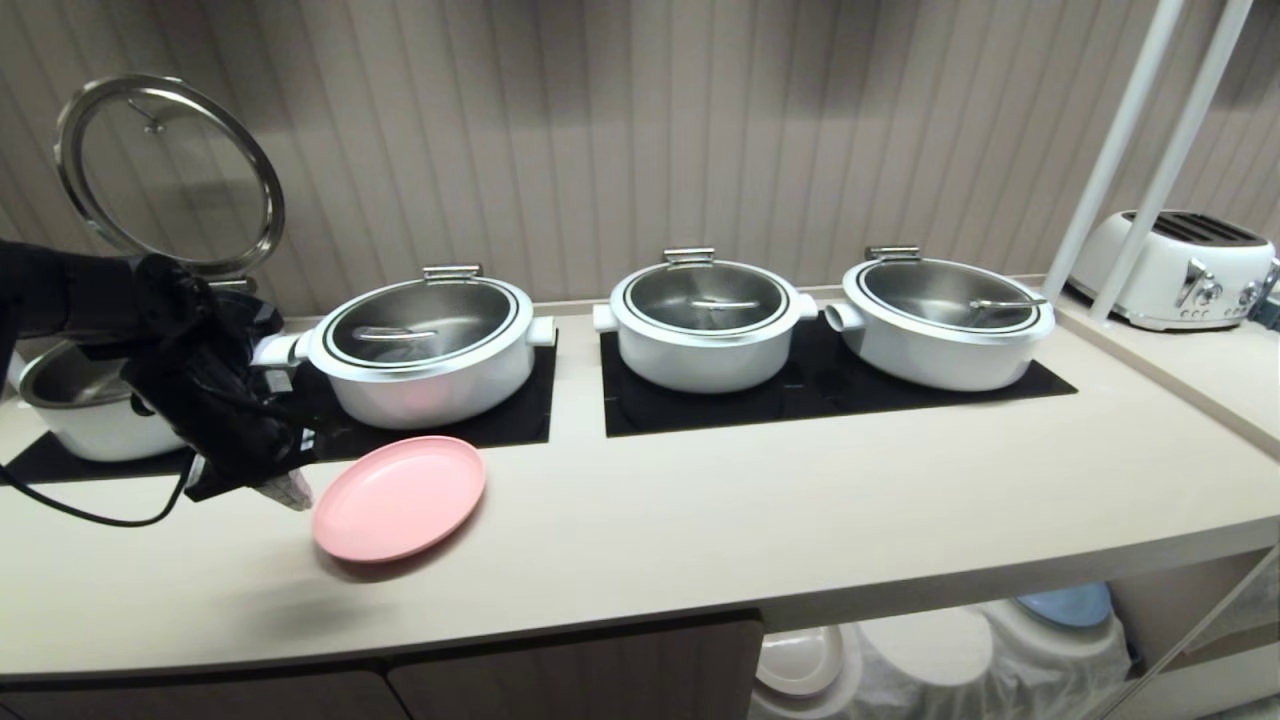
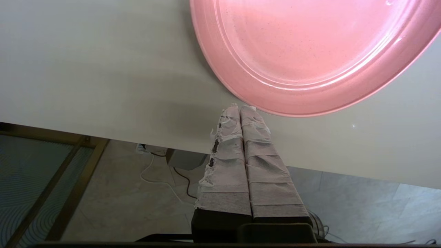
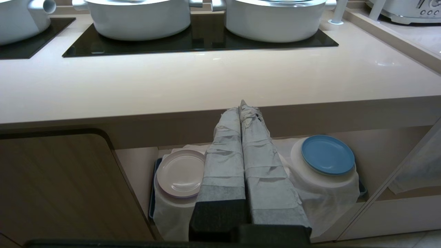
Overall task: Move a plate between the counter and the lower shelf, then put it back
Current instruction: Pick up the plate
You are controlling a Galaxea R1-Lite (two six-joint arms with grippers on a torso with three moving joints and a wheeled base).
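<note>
Now the plate (image 1: 398,497) lies on the counter (image 1: 760,520), the left end effector (image 1: 290,490) closed empty beside its rim.

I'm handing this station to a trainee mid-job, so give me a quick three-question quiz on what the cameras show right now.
1. True or false: the left hand is holding the pink plate.
2. Which plates sit on the cloth mounds of the lower shelf? A) blue and cream B) pink and blue C) pink only
3. Fill in: the pink plate lies on the ____, in front of the leftmost closed white pot.

Key
1. False: its fingers are shut together, tips at the plate's rim, gripping nothing.
2. A: the blue plate and the cream plate.
3. counter
</note>
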